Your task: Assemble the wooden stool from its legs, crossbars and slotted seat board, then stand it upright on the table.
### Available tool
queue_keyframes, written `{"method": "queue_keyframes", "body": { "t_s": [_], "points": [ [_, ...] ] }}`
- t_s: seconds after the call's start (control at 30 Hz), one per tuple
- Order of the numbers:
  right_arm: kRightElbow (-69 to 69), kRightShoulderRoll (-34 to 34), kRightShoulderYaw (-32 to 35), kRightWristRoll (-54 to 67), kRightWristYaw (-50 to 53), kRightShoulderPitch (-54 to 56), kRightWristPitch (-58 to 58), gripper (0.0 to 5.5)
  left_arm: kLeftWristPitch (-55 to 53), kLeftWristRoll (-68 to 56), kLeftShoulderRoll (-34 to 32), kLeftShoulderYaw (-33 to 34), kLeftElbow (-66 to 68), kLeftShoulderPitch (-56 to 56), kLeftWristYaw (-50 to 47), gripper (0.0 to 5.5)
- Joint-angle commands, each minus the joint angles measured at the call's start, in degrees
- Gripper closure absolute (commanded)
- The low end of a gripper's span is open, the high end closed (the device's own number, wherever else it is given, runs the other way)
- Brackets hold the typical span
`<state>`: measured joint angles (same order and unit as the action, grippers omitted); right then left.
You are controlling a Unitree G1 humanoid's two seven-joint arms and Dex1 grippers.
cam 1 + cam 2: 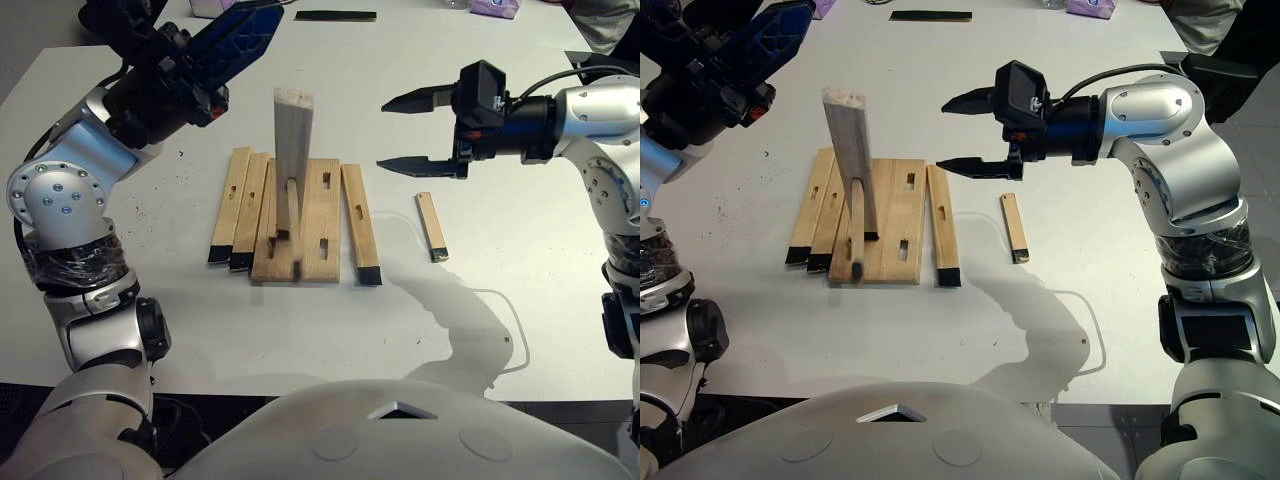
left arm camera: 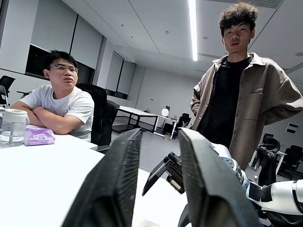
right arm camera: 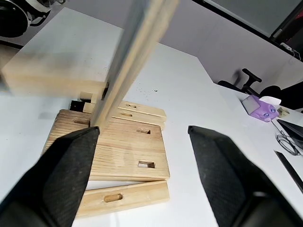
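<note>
Board (image 1: 322,215) lies flat at the middle of the table (image 1: 500,300), slots up. An upright leg (image 1: 292,140) stands on it, its dark foot at a slot in the board's left half, its top free of both claws. A pair of legs (image 1: 232,200) lies side by side just beside the board's left edge, dark tips toward the near table edge. A dark-tipped stick (image 1: 852,235) juts from the upright leg toward the near edge, in the air above the board. A right leg (image 1: 360,222) lies along the board's right edge, with its dark tip also toward the near edge. A short crossbar (image 1: 431,225) lies apart from the rest, farther toward the right table edge.

Right claw (image 1: 383,135) hangs above the table between the upright leg and the crossbar, spread wide and holding nothing, tips pointing at the upright leg but clear of it. Left claw (image 1: 240,40) is raised over the far left part of the table, fingers (image 2: 118,184) slightly parted and empty.
</note>
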<state>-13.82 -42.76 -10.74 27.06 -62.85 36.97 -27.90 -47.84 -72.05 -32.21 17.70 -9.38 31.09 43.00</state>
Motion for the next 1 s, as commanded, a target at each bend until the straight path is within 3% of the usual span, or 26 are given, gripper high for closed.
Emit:
{"method": "queue_keyframes", "body": {
  "t_s": [0.03,0.17,0.43,0.63,0.83,1.0],
  "points": [
    [-1.12,1.06,0.51,0.18,0.74,-1.08,-1.47,2.05,0.53,0.67,0.81,0.07,-0.26,0.35,-0.73,4.91],
    [-2.66,1.97,0.72,0.39,2.61,-3.74,-3.39,2.05,0.16,1.03,1.2,-0.21,-1.72,-2.22,-1.05,5.48],
    [2.35,2.22,-1.2,-4.74,5.67,-11.65,-3.14,2.05,4.31,8.02,3.93,1.42,-4.54,-12.87,-7.87,5.48],
    [0.08,-7.44,-1.64,-2.02,-8.24,-14.04,-5.04,2.05,8.25,3.4,11.55,9.16,-13.22,-23.32,-23.37,5.48],
    [-3.45,-18.09,0.99,2.81,-23.77,-18.8,-5.21,2.05,11.37,-1.72,16.68,10.38,-24.78,-33.67,-32.99,5.48],
    [-9.51,-24.33,2.85,5.45,-27.21,-24.98,-7.67,2.05,15.13,-2.73,19.04,12.13,-32.56,-44.7,-39.57,5.48]
  ]
}}
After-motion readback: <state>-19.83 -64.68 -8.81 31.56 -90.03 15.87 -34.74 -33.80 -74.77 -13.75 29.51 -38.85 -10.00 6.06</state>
